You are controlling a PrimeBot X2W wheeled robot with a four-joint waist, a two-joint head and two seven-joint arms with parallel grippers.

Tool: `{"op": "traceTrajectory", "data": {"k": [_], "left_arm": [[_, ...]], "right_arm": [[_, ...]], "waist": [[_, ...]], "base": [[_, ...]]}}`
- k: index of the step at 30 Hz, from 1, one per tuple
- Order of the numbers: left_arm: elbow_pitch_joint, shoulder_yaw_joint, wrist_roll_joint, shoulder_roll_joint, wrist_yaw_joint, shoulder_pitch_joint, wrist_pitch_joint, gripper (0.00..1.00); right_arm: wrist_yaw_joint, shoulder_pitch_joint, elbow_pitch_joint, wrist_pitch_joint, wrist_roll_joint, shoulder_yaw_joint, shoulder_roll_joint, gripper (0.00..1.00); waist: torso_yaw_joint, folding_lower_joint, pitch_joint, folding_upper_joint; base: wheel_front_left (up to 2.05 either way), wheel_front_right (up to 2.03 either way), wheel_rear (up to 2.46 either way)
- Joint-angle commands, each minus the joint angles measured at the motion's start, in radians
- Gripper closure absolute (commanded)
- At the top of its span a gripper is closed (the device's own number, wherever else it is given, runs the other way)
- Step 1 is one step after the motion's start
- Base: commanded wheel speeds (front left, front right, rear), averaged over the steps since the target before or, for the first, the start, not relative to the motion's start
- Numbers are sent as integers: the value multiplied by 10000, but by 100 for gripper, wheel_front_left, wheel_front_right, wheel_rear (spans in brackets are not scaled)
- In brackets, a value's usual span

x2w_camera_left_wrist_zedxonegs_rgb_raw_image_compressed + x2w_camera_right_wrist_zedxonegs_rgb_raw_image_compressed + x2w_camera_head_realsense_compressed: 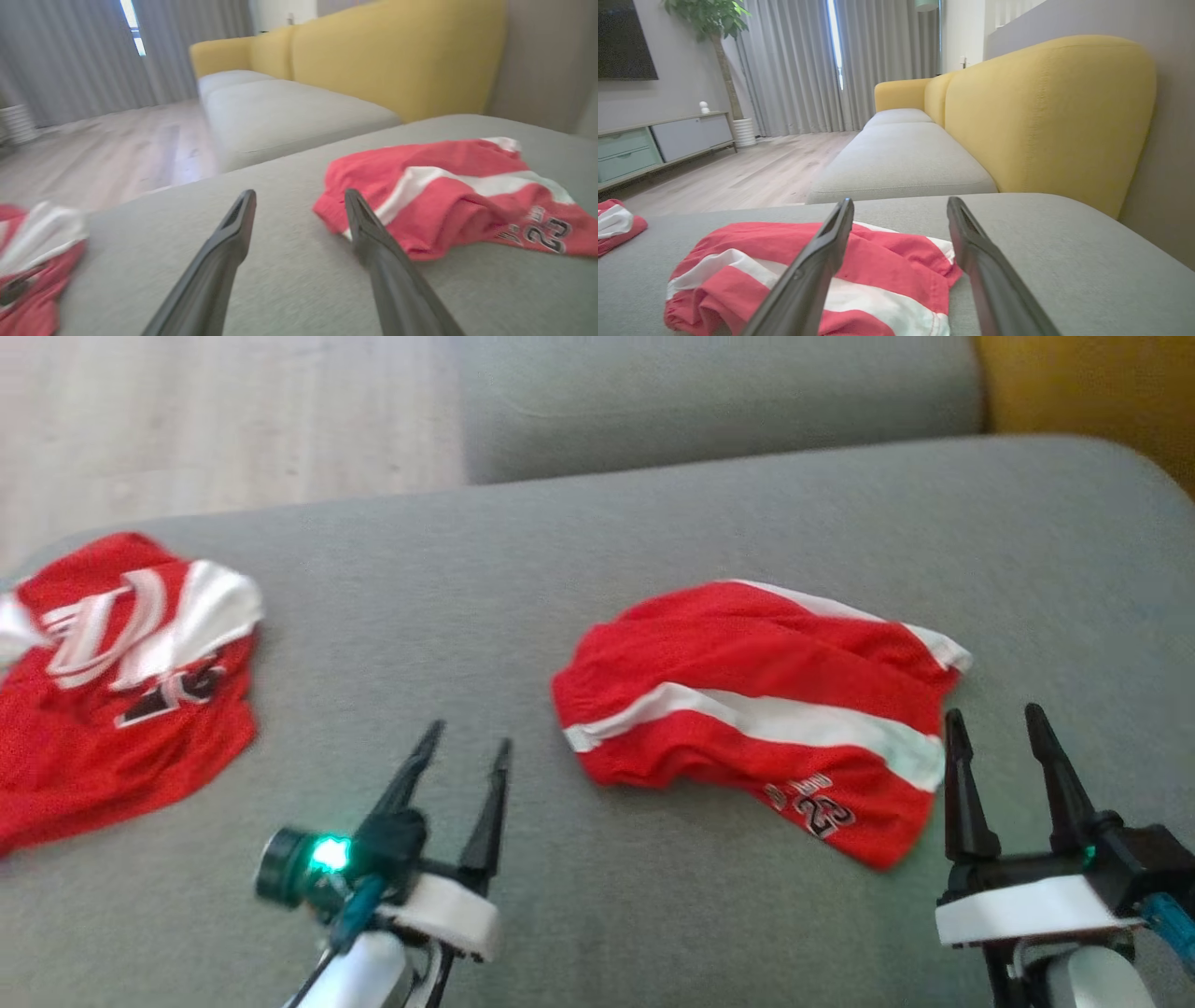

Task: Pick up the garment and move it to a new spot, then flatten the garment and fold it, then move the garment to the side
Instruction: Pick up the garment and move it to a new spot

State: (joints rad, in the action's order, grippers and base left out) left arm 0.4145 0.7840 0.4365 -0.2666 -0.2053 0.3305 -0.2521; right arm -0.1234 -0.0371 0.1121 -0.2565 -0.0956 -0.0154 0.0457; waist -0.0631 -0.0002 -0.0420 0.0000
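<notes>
Two red garments lie on the wide grey seat cushion (597, 551), and two grippers hover low over its near edge.

Farthest left is the red jersey (121, 681), one piece, loosely rumpled at the cushion's left end, with white trim and a dark number on top. It also shows at the left edge of both the left wrist view (32, 252) and the right wrist view (616, 224).

Next comes the left gripper (470, 735), over bare cushion between the two garments. Its two dark fingers are spread wide with nothing between them. In its own wrist view (300, 193) one finger crosses the near corner of the shorts, and contact there cannot be judged.

Right of centre lie the red shorts (756, 709), one piece, roughly doubled over and still wrinkled. One broad white stripe runs across them, a second white edge shows along the far side, and the number 23 sits by the near right hem (448, 196).

Last is the right gripper (992, 711), just beside the right end of the shorts. Its two fingers also stand wide apart and hold nothing. Along them (901, 200), the shorts (887, 261) lie beneath and to the left.

Beyond the cushion are one pale wooden floor (187, 420), a second grey seat (709, 392) and a yellow backrest (1092, 383).
</notes>
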Motion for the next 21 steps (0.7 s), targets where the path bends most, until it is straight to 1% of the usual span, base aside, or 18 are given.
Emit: {"op": "traceTrajectory", "data": {"k": [1,5,7,9,10,13,16,21], "left_arm": [[-631,-893,-56,-35,-221,33,-95,0],[-1603,-2490,-306,440,-642,-1537,-96,0],[-2121,-3238,-586,717,-699,-2306,-96,0],[-2687,-3925,-867,1036,-619,-3065,-96,0],[-3173,-4495,-1121,1338,-382,-3782,-96,0],[-3566,-5044,-1633,1623,63,-4595,-96,0],[-3722,-5480,-2403,1841,317,-5131,-96,0],[-3673,-5735,-3008,1981,645,-5265,-97,0]], "right_arm": [[-73,162,-251,-53,4,132,45,0],[-73,-99,-127,-53,-18,-52,45,0],[-73,-285,-66,-53,-36,-139,45,0],[-73,-499,-20,-53,-78,-212,45,0],[-73,-731,27,-53,-110,-256,45,0],[-73,-1072,96,-53,-117,-384,45,0],[-73,-1293,78,-53,-128,-381,45,0],[-73,-1323,125,-53,-112,-95,45,0]], "waist": [[712,2,558,0],[1075,2,873,0],[1167,2,1067,0],[1221,2,1266,0],[1240,2,1443,0],[1288,2,1716,0],[1297,2,1884,0],[1308,2,1937,0]], "base": [[0,0,0],[0,0,0],[0,0,0],[0,0,0],[0,0,0],[0,0,0],[0,0,0],[0,0,0]]}}
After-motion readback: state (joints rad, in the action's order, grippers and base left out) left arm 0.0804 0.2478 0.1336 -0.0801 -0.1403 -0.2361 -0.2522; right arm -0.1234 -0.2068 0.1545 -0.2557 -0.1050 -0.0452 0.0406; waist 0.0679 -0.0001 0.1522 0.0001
